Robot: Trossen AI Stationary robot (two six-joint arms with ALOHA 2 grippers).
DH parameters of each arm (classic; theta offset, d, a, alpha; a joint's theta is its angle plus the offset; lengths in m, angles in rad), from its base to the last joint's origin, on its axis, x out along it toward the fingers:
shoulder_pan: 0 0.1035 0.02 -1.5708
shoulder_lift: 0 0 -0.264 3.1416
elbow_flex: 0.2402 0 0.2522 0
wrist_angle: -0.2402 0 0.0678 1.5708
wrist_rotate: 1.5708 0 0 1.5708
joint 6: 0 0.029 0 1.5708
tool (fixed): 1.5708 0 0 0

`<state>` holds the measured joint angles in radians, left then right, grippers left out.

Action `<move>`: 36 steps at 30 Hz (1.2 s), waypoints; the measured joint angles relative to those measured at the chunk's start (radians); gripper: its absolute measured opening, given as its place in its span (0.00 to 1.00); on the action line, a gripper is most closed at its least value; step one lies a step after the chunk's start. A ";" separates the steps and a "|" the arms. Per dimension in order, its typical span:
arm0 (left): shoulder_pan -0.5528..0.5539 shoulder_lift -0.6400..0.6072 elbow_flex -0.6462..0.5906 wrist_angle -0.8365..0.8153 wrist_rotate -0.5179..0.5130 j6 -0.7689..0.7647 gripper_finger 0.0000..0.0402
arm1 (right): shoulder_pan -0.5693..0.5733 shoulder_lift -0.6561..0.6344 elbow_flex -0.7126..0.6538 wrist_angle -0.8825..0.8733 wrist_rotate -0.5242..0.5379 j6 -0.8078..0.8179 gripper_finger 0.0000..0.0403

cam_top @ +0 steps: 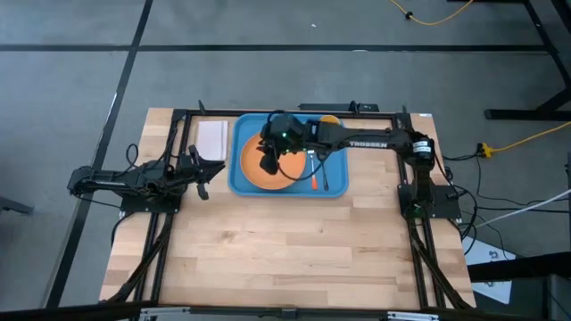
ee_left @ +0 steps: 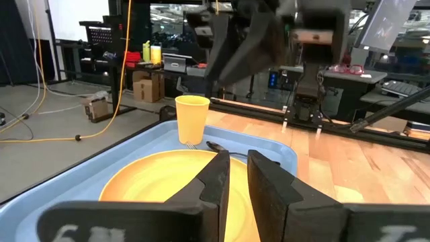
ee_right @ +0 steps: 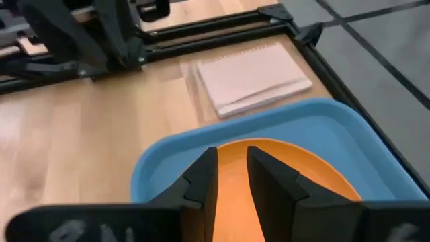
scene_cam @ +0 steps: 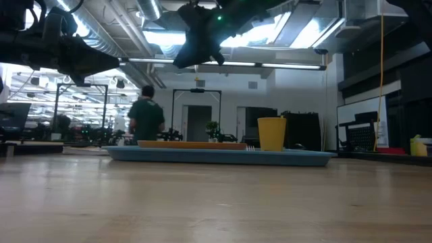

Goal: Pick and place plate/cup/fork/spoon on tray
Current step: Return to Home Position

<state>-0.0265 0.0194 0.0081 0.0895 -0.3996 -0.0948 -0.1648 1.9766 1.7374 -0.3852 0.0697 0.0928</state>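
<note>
**Stock, L to R**

- Left gripper (cam_top: 203, 176): 1. Parked at left edge of the wooden tabletop (cam_top: 294, 259), tip close beside the tray. Fingers narrow, nothing btwn them.
- White rectangular pad (cam_top: 212, 138): 1. Just left of tray, far side.
- Large blue rectangular tray w/ low rim (cam_top: 335, 187): 1. Far-centre of tabletop.
- Round flat orange plate (cam_top: 259, 178): 1. Lies in tray's left half.
- Right gripper (cam_top: 268, 162): 1. Arm reaches in from the right and hangs above the plate, not touching. Fingers narrow, empty.
- Small fork, silver tines and orange-red handle (cam_top: 314, 176): 1. In tray, just right of plate.
- Small dark spoon (cam_top: 324, 175): 1. In tray, beside fork, to its right.
- Small yellow-orange cylindrical cup (cam_top: 330, 119): 1. Upright at tray's far edge, right of centre, partly under right arm.

**Step:** all 4 pieces look placed; loading seems done. Est. step in hand is pulling the right arm back to rest.

**Next move needs:** lift clear first, then draw back to the right w/o clipping the cup beneath the arm.
</note>
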 joint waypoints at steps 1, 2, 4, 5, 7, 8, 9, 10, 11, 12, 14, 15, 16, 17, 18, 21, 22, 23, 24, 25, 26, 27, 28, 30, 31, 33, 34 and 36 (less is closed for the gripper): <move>0.000 0.000 0.000 0.000 0.000 0.000 0.12 | -0.004 -0.003 0.001 -0.003 -0.016 -0.002 0.21; 0.000 0.000 0.000 0.000 0.000 0.000 0.12 | -0.007 -0.007 0.001 -0.007 -0.025 -0.008 0.21; 0.000 0.000 0.000 0.000 0.000 0.000 0.12 | -0.008 -0.010 0.000 -0.032 -0.038 -0.028 0.21; 0.000 0.000 0.000 0.000 0.000 0.000 0.12 | -0.008 -0.013 0.000 -0.044 -0.041 -0.042 0.21; 0.000 0.000 0.000 0.000 0.000 0.000 0.12 | -0.007 -0.027 0.000 -0.103 -0.041 -0.047 0.21; 0.000 0.000 0.000 0.000 0.000 0.000 0.12 | -0.007 -0.033 0.000 -0.117 -0.041 -0.044 0.21; 0.000 0.000 0.000 0.000 0.000 0.000 0.12 | -0.009 -0.038 0.000 -0.142 -0.041 -0.034 0.21; 0.000 0.000 0.000 0.001 0.000 0.000 0.12 | -0.013 -0.043 0.000 -0.169 -0.041 -0.023 0.21; 0.000 0.000 0.000 0.000 0.000 0.000 0.12 | -0.016 -0.046 0.000 -0.180 -0.039 -0.019 0.21; 0.000 0.000 0.000 0.000 0.000 0.000 0.12 | -0.018 -0.052 0.000 -0.182 -0.039 -0.018 0.21; 0.000 0.000 0.000 0.000 -0.001 0.000 0.12 | -0.020 -0.068 -0.001 -0.188 -0.036 -0.020 0.21; 0.000 0.000 0.000 0.000 -0.001 0.000 0.12 | -0.020 -0.077 -0.001 -0.186 -0.036 -0.020 0.21; 0.000 0.000 0.000 0.000 -0.001 0.000 0.12 | -0.019 -0.084 -0.001 -0.186 -0.037 -0.021 0.21; 0.000 0.000 0.000 0.001 -0.002 0.000 0.12 | -0.018 -0.093 -0.001 -0.186 -0.037 -0.021 0.21; 0.000 0.000 0.000 0.000 -0.002 0.000 0.12 | -0.018 -0.100 -0.001 -0.191 -0.037 -0.023 0.21; 0.000 0.000 0.000 0.001 -0.001 0.000 0.12 | -0.017 -0.128 -0.001 -0.199 -0.045 -0.042 0.21; 0.000 0.000 0.000 0.001 -0.001 0.000 0.12 | -0.016 -0.139 -0.001 -0.199 -0.051 -0.048 0.21; 0.000 0.000 0.000 0.001 -0.001 0.000 0.12 | -0.015 -0.150 -0.001 -0.206 -0.063 -0.055 0.21; 0.000 0.000 0.000 0.001 -0.001 0.000 0.12 | -0.015 -0.158 -0.001 -0.216 -0.074 -0.067 0.21; 0.000 0.000 0.000 0.001 0.000 0.000 0.12 | -0.014 -0.166 -0.001 -0.223 -0.088 -0.075 0.21; 0.000 0.000 0.000 0.000 -0.001 0.000 0.12 | -0.014 -0.174 -0.001 -0.231 -0.103 -0.081 0.21; 0.000 0.000 0.000 0.001 -0.001 0.000 0.12 | -0.014 -0.182 -0.001 -0.231 -0.114 -0.089 0.21; 0.000 0.000 0.000 0.000 0.000 0.000 0.12 | -0.013 -0.192 -0.001 -0.232 -0.132 -0.101 0.21; 0.000 0.000 0.000 0.001 -0.001 0.000 0.12 | -0.013 -0.213 -0.001 -0.232 -0.164 -0.133 0.21; 0.000 0.000 0.000 0.000 -0.001 0.000 0.12 | -0.013 -0.224 -0.001 -0.235 -0.181 -0.147 0.21; 0.000 0.000 0.000 0.000 0.000 0.000 0.12 | -0.013 -0.249 -0.001 -0.244 -0.211 -0.158 0.21; 0.000 0.000 0.000 0.000 0.000 0.000 0.12 | -0.013 -0.264 -0.001 -0.263 -0.225 -0.163 0.21; 0.000 0.000 0.000 0.000 0.000 0.000 0.12 | -0.013 -0.300 -0.001 -0.290 -0.244 -0.181 0.21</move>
<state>-0.0265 0.0196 0.0082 0.0895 -0.4000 -0.0948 -0.1780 1.6769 1.7367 -0.6753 -0.1743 -0.0878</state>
